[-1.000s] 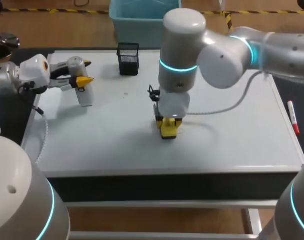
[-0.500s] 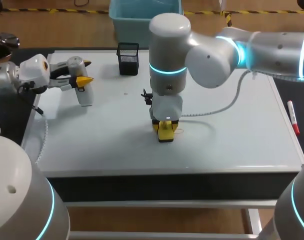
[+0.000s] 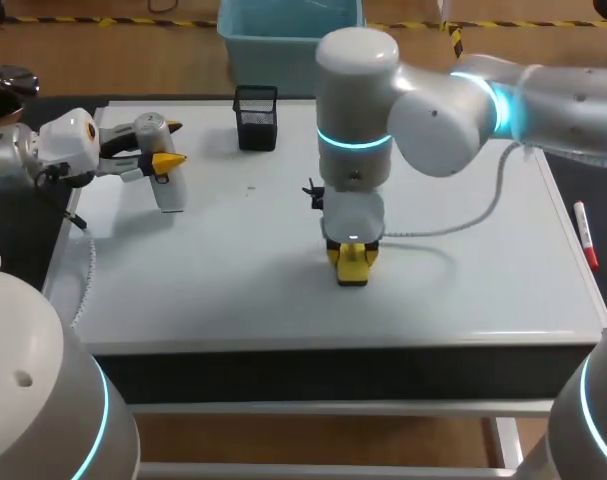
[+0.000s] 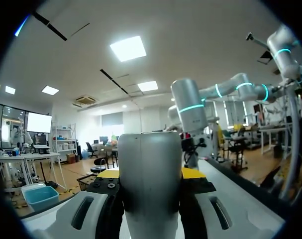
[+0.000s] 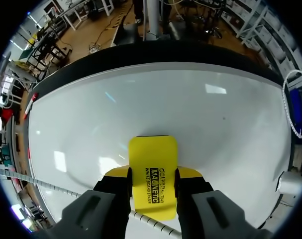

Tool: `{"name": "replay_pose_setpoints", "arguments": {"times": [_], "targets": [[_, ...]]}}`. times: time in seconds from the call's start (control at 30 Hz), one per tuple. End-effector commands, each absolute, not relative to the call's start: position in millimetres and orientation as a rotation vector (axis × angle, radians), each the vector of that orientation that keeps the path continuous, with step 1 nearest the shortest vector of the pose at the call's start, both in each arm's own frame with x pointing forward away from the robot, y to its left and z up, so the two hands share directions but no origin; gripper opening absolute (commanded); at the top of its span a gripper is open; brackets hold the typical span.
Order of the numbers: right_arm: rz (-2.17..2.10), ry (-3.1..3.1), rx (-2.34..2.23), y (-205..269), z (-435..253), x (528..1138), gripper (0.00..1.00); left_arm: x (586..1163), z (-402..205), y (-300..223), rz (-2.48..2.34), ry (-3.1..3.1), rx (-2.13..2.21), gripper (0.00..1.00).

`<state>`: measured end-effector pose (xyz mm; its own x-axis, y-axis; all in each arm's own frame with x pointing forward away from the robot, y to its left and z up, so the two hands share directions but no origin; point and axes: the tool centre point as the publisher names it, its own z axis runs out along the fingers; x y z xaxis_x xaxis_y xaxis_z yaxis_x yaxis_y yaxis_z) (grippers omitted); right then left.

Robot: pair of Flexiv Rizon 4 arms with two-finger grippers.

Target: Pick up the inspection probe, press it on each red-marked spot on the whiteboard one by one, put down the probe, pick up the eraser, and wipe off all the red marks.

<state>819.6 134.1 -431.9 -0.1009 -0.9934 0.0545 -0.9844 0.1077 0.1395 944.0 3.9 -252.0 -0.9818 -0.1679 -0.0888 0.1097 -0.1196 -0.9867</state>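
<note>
The yellow eraser (image 3: 352, 272) lies flat on the whiteboard (image 3: 463, 290) near its middle, with my right gripper (image 3: 351, 258) shut on it from above. In the right wrist view the eraser (image 5: 152, 154) sticks out between the fingers of the right gripper (image 5: 152, 177), pressed on the white surface (image 5: 155, 99). No red marks show around it. At the far left my left gripper (image 3: 164, 160) hangs above the board, shut on the white inspection probe (image 3: 170, 192). The probe (image 4: 150, 199) fills the left wrist view between the left gripper's (image 4: 151, 175) fingers.
A black mesh holder (image 3: 255, 117) stands at the back of the board, left of the right arm. A red marker (image 3: 585, 235) lies on the dark table strip to the right of the board. A cable (image 3: 453, 222) trails from the right gripper across the board.
My right gripper slid the eraser a little to the left, then back to the right across the board. The left arm and probe have not moved.
</note>
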Motion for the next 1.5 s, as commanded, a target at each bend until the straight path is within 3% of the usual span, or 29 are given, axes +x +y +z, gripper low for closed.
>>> {"name": "replay_pose_setpoints", "arguments": {"times": [0.03, 0.8, 1.1, 1.5], "targets": [[-0.108, -2.263, 2.006, 96.4, -439.1, 811.4, 0.00, 943.5, -251.1, 3.7, -2.219, 1.949, -0.065, 0.00], [-0.067, -2.312, 1.931, 11.2, -398.0, 802.5, 0.00, 943.5, -251.1, 3.7, -2.219, 1.949, -0.065, 0.00], [-0.009, -2.322, 1.945, -6.1, -359.9, 798.3, 0.00, 943.5, -251.1, 3.7, -2.219, 1.949, -0.065, 0.00], [-0.009, -2.322, 1.945, -6.1, -359.9, 798.3, 0.00, 943.5, -251.1, 3.7, -2.219, 1.949, -0.065, 0.00]]}}
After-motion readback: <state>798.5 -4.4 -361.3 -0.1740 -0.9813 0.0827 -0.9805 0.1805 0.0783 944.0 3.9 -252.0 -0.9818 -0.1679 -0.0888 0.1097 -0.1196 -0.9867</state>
